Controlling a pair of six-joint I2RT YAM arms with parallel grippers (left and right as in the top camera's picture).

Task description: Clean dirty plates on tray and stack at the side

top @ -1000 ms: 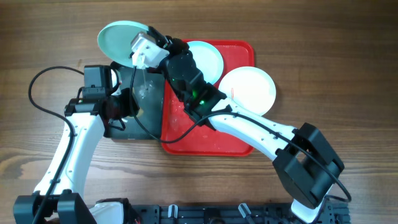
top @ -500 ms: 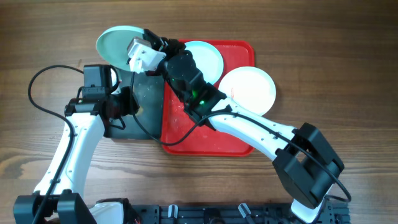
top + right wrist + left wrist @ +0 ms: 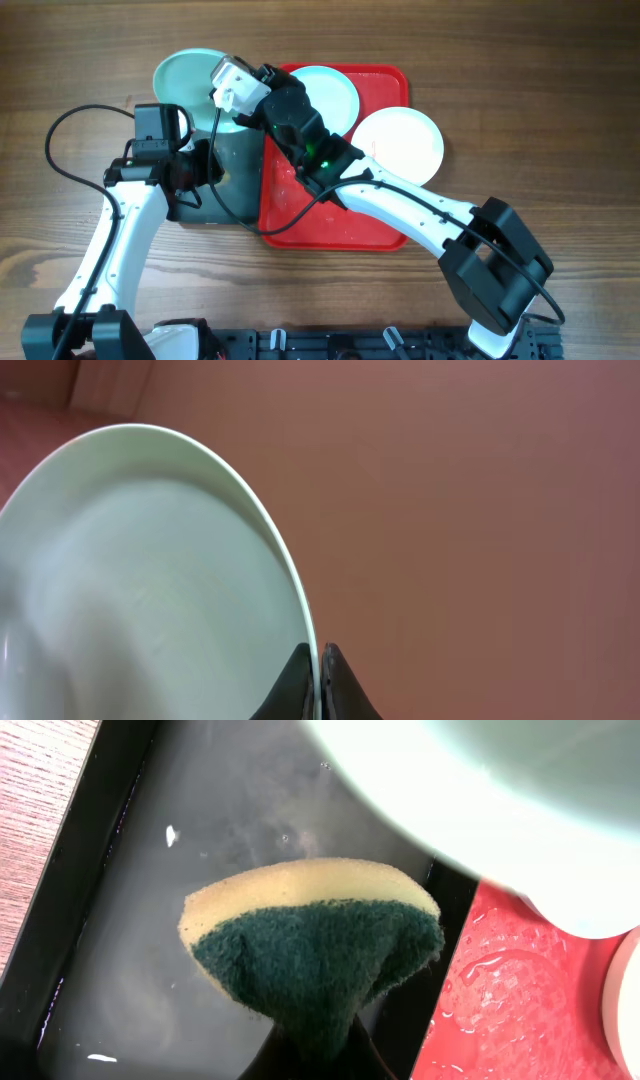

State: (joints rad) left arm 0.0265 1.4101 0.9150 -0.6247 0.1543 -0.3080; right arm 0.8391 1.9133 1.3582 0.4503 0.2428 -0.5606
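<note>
**Held plate drops back toward the sponge**

Over the last second the pale plate (image 3: 150, 580) in the right pincer (image 3: 318, 675) has shifted. A second ago it sat higher up the overhead view and looked like a narrow, tilted oval. Now it has come down toward the black tray (image 3: 240, 190) and shows a rounder face to the overhead camera. That suggests it has been levelled somewhat. The right pincer is closed narrowly on the plate's rim, one finger on each side of the edge, with the plate lifted clear of the bench (image 3: 560, 100).

The left arm has hardly moved. Its pincer (image 3: 310, 1055) is clamped on a folded sponge (image 3: 310, 950), green scouring side toward the wrist camera, yellow foam behind. The sponge hangs over the wet floor of the black tray. In the left wrist view the plate's pale underside fills the upper right, above the sponge and apart from it. No contact shows.

I judge this to be the scrubbing stage for the first plate: the plate is being presented to the sponge, but wiping has not started. Whether smears remain on it cannot be told, since the right wrist view shows only a smooth, blurred surface.

Two plates wait on the red tray (image 3: 330, 225). A light-blue one (image 3: 335, 90) lies at its far edge, partly hidden by the right arm. A white one (image 3: 400, 145) overhangs the tray's right rim. Nothing is stacked at the side yet, so most of the task remains.
</note>
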